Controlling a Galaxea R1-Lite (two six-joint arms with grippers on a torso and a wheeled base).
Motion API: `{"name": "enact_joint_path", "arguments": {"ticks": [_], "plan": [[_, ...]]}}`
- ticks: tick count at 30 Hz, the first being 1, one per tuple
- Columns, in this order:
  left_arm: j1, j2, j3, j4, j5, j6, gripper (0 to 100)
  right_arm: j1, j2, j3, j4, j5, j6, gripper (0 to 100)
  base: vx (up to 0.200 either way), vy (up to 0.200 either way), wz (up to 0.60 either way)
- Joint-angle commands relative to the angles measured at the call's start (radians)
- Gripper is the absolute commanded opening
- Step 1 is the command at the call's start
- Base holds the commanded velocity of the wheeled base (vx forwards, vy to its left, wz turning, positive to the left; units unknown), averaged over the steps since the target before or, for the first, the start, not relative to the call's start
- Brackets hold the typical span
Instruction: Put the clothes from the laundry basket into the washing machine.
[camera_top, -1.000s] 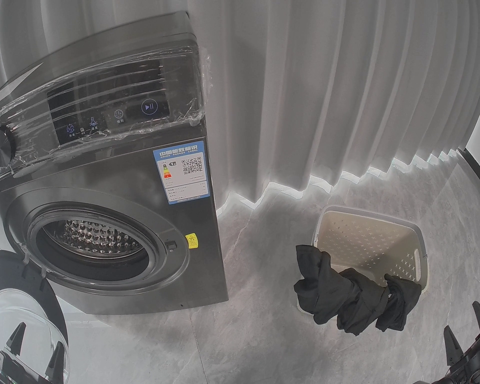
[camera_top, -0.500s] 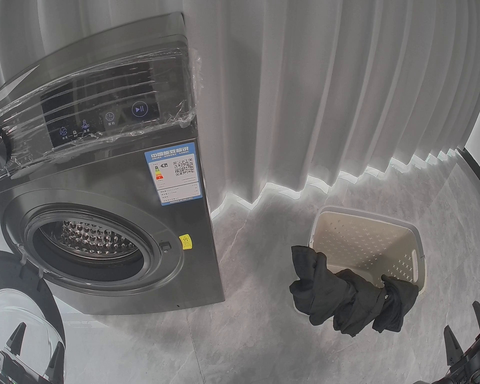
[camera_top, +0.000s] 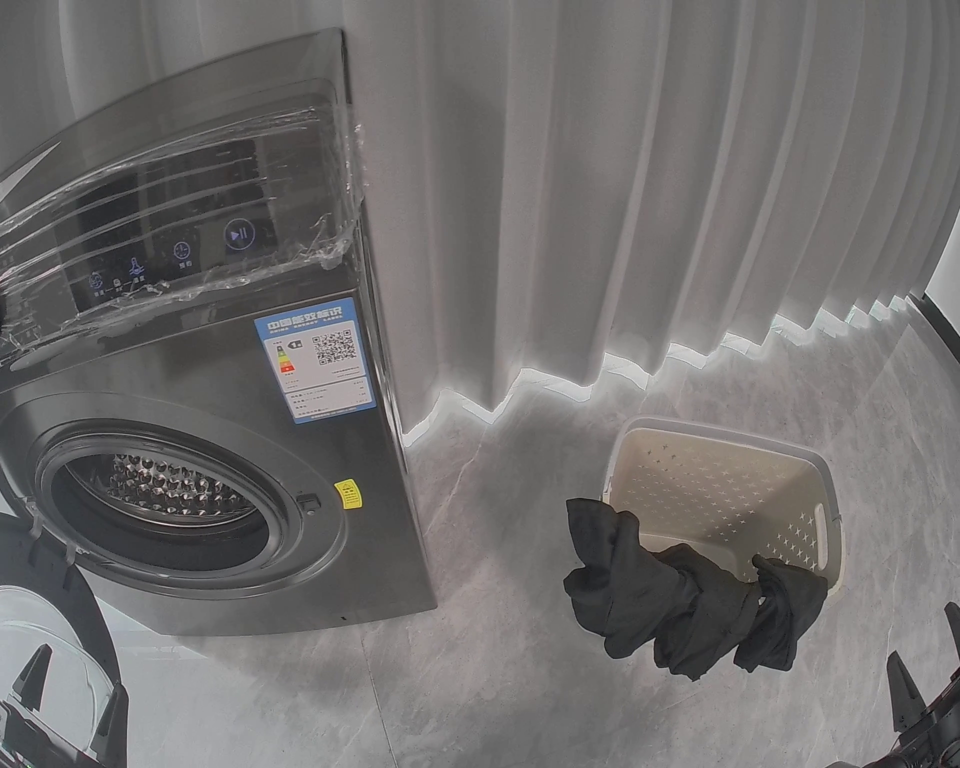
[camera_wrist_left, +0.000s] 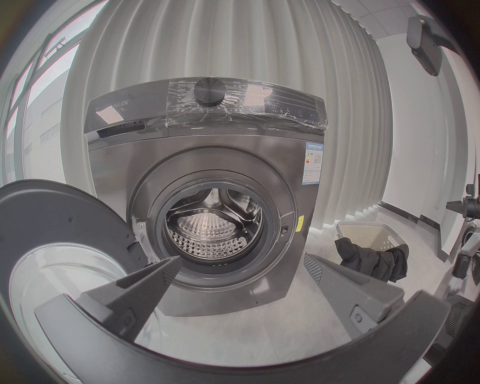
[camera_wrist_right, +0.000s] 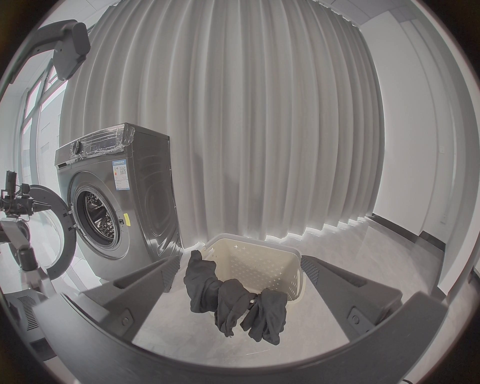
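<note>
A grey front-loading washing machine (camera_top: 190, 400) stands on the left with its round door (camera_wrist_left: 55, 260) swung open and the steel drum (camera_wrist_left: 210, 227) bare. To its right, a cream laundry basket (camera_top: 735, 490) sits on the floor with a dark garment (camera_top: 680, 595) draped over its near rim. My left gripper (camera_wrist_left: 240, 270) is open, low in front of the drum opening. My right gripper (camera_wrist_right: 240, 272) is open, facing the basket (camera_wrist_right: 260, 265) and garment (camera_wrist_right: 225, 297) from a short distance. Both grippers' tips show at the head view's bottom corners.
White curtains (camera_top: 640, 180) hang behind the machine and basket. Grey marble-look floor (camera_top: 500, 660) lies open between the machine and the basket. Plastic film covers the machine's control panel (camera_top: 170, 250).
The whole head view has shifted: machine and basket sit further left in frame, so the camera turned right. The garment has shifted left with the basket; both grippers keep their places in the view.
</note>
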Motion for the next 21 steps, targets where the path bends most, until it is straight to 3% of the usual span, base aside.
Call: {"name": "enact_joint_path", "arguments": {"ticks": [1,18,21], "plan": [[0.001,-0.015,0.016,0.000,0.000,0.000,100,0.001,-0.016,0.018,0.000,0.000,0.001,100,0.000,0.000,0.00],[0.001,-0.015,0.018,0.000,0.000,-0.002,100,0.001,-0.016,0.018,0.000,0.000,-0.001,100,0.000,0.000,0.00],[0.001,-0.015,0.018,0.000,0.000,-0.002,100,0.001,-0.016,0.018,-0.001,0.000,0.001,100,0.000,0.000,-0.60]]}}
